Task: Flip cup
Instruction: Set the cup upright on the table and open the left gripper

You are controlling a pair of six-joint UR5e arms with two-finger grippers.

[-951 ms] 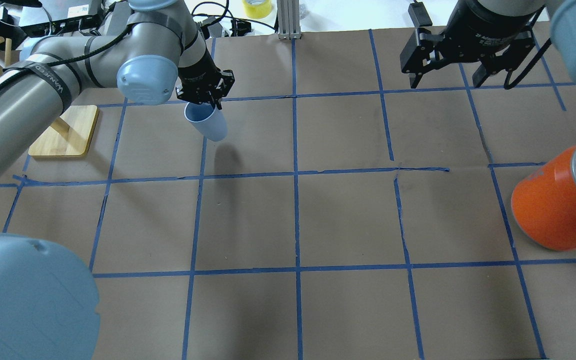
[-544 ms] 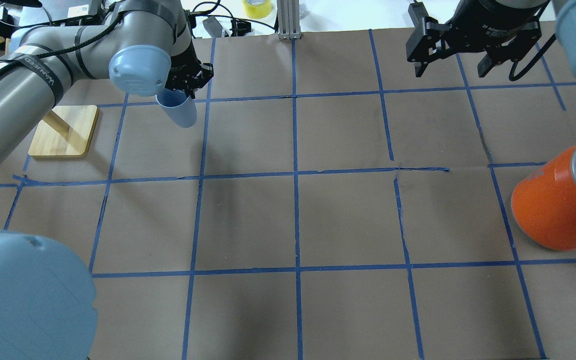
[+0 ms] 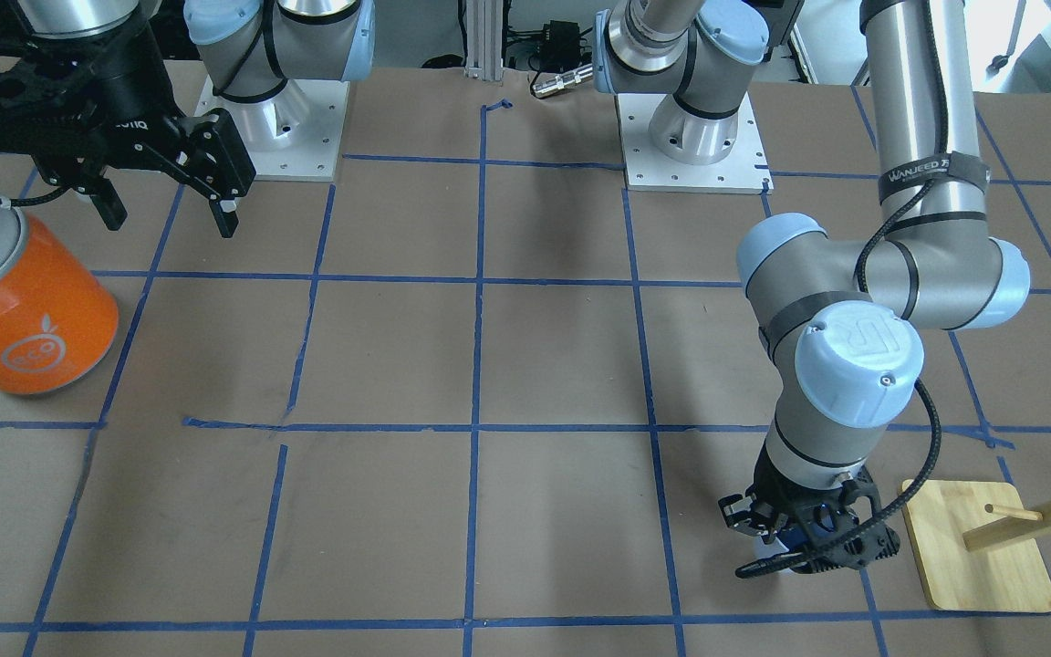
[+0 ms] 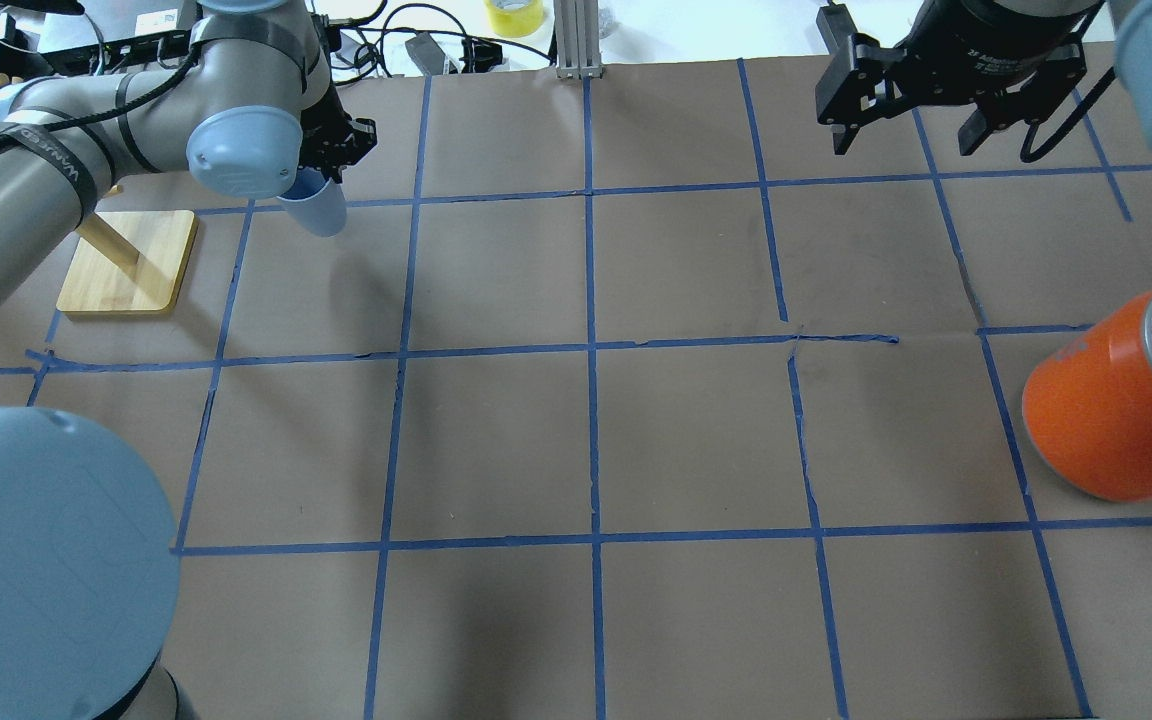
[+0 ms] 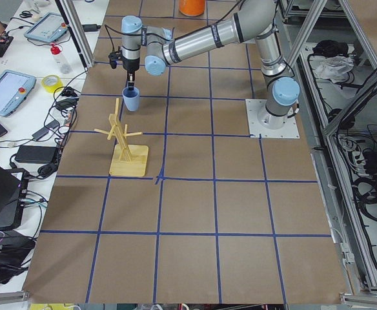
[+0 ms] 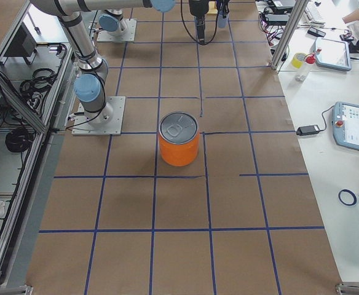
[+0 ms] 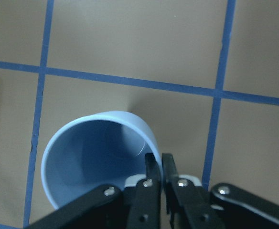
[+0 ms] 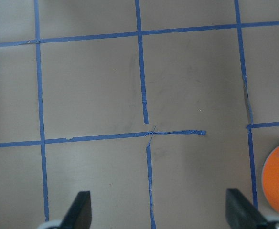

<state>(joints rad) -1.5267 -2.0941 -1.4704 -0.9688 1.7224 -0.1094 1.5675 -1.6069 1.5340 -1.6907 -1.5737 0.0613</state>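
Since a second before, the left gripper (image 4: 324, 172) had carried the cup (image 4: 317, 208) leftward along the table's (image 4: 696, 440) far edge, toward the far left corner, while the right gripper (image 4: 908, 140) had barely shifted. In the overhead view one cup hung from the left gripper's closed fingers, near the one wooden stand (image 4: 126, 262); one orange can (image 4: 1106, 420) stood at the right edge, and the right gripper hovered with its jaws spread wide and empty near the far right corner. The front-facing view showed two arms, with the cup mostly hidden under the left gripper, just beside the stand's base. From the left end the cup appeared upright below the gripper; whether its base touched the table could not be told. From the right end the single can stood alone, well apart from the cup. The left wrist view showed the fingers (image 7: 151, 167) pinching the cup's wall, one inside and one outside, mouth upward. The right wrist view showed two parted fingers with nothing between them.
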